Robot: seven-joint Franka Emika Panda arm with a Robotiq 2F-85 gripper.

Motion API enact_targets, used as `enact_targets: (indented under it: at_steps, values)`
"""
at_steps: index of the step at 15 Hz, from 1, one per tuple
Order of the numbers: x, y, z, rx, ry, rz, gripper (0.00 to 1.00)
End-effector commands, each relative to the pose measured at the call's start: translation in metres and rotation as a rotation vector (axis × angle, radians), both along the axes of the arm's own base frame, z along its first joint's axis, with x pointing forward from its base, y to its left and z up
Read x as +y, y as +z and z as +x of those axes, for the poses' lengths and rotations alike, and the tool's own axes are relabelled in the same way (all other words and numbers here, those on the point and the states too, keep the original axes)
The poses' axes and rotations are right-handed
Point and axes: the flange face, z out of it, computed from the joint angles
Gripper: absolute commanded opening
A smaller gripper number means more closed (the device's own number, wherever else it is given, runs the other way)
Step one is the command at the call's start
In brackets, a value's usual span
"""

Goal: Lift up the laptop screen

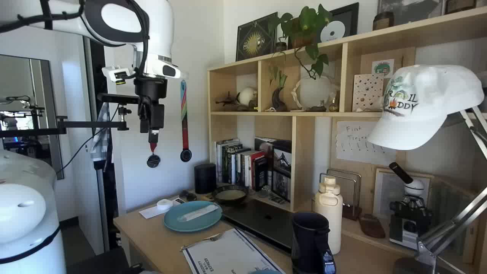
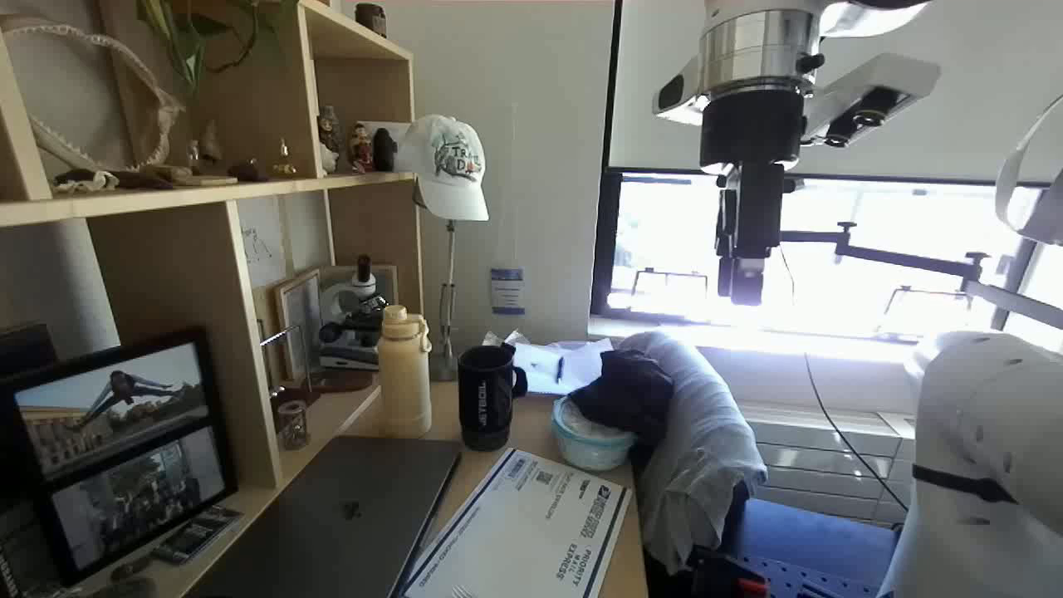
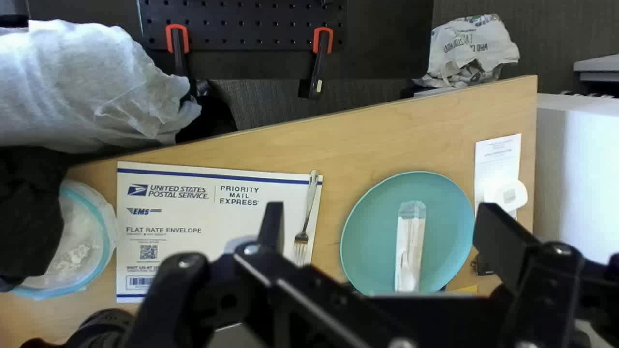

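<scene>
The laptop screen is a dark grey lid (image 1: 262,219), lying flat and shut on the desk in both exterior views (image 2: 332,515). In the wrist view only a grey sliver of it (image 3: 234,337) shows at the bottom edge; the gripper hides the rest. My gripper (image 1: 153,137) hangs well above the desk, pointing down, apart from the laptop; it also shows against the window (image 2: 742,282). In the wrist view the fingers (image 3: 379,212) are wide apart with nothing between them, above the teal plate.
Beside the laptop are the teal plate (image 1: 193,224) with a wrapped utensil, a white envelope (image 2: 523,531) with a fork, a black cup (image 2: 486,399), a cream bottle (image 2: 404,374) and a dark bowl (image 1: 229,195). The wooden shelf (image 1: 346,76) stands behind; a covered container (image 3: 77,241) is at the side.
</scene>
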Motion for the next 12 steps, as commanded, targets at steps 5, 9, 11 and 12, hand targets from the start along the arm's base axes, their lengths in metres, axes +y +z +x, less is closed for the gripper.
enact_targets:
  at_steps: [5, 9, 11, 12]
  values:
    - [-0.014, -0.021, 0.012, -0.042, 0.007, -0.011, 1.00]
    - [-0.041, -0.066, 0.040, -0.159, -0.036, 0.009, 1.00]
    - [-0.055, -0.091, 0.055, -0.228, -0.065, 0.024, 1.00]
    - [-0.062, -0.102, 0.064, -0.266, -0.081, 0.028, 1.00]
